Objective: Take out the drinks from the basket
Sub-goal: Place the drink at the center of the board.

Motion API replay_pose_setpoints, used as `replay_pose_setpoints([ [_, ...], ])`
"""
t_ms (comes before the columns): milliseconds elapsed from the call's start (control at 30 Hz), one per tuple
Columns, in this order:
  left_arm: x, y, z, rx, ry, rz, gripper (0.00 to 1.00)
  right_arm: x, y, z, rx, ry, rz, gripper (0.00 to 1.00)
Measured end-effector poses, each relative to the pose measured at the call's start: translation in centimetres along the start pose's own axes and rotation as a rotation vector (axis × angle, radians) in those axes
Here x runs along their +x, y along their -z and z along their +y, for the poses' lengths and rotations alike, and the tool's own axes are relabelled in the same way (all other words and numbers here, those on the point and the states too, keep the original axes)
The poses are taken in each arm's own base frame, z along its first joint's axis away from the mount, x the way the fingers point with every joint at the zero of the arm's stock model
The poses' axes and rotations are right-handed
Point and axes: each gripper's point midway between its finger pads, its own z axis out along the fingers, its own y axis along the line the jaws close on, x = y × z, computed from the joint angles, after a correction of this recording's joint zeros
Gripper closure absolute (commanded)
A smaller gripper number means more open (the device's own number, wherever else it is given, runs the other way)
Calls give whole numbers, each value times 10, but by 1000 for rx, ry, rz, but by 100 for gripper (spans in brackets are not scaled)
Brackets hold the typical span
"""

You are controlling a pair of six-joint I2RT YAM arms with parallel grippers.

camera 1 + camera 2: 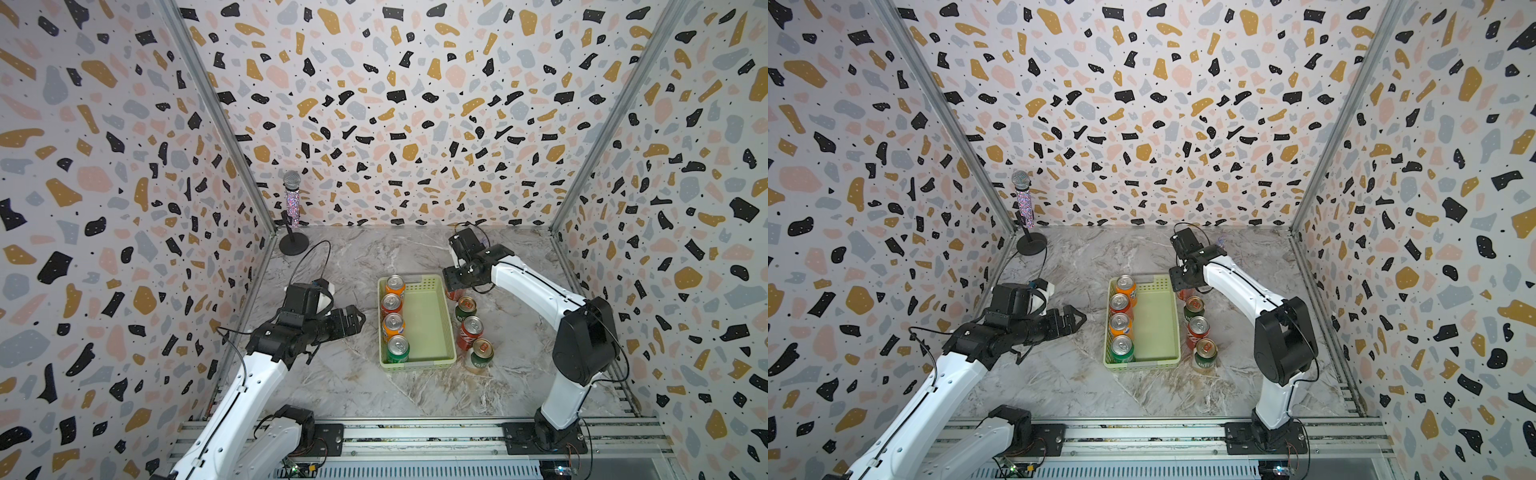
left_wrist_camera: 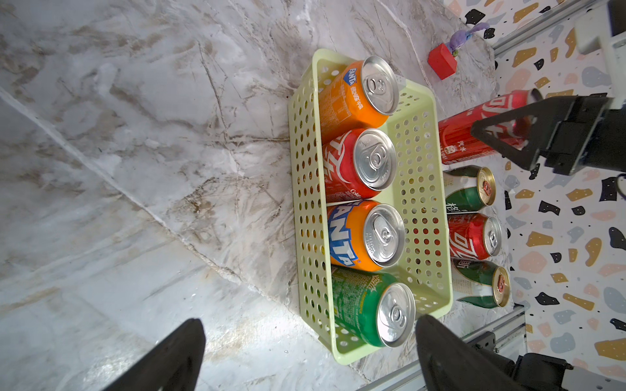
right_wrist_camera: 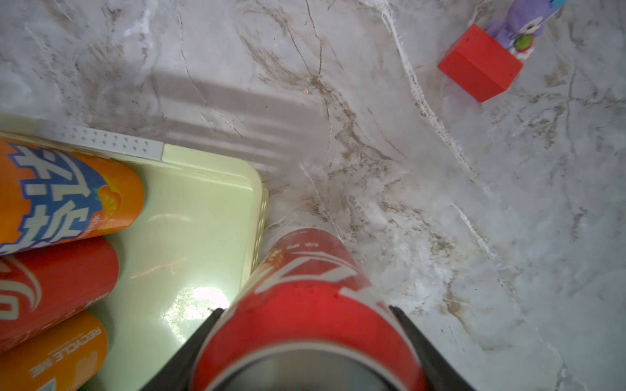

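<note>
Standing in the basket [image 1: 419,365], four cans [image 1: 393,324]; beside it, four more.

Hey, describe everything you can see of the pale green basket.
The basket is a shallow, pale green rectangular tray, seemingly plastic, with round holes through its walls and a solid floor. It sits flat on the marble table. Four upright cans line the long wall nearer the left arm: far orange can, red can, second orange can, green can. The other half is bare. The right pincer grips a fifth can just outside one corner.
</note>
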Motion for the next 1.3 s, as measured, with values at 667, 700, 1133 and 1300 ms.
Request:
replay_pose_setpoints([
  [667, 3, -1, 2, 1, 0, -1, 0, 27, -41, -2, 6, -52, 45, 61],
  [700, 4, -1, 2, 1, 1, 0, 0, 28, -42, -2, 6, -54, 46, 59],
  [1133, 5, -2, 3, -1, 3, 3, 0, 31, -45, -2, 5, -60, 50, 34],
  [1300, 5, -2, 3, 0, 3, 2, 0, 32, -45, -3, 5, -60, 51, 28],
])
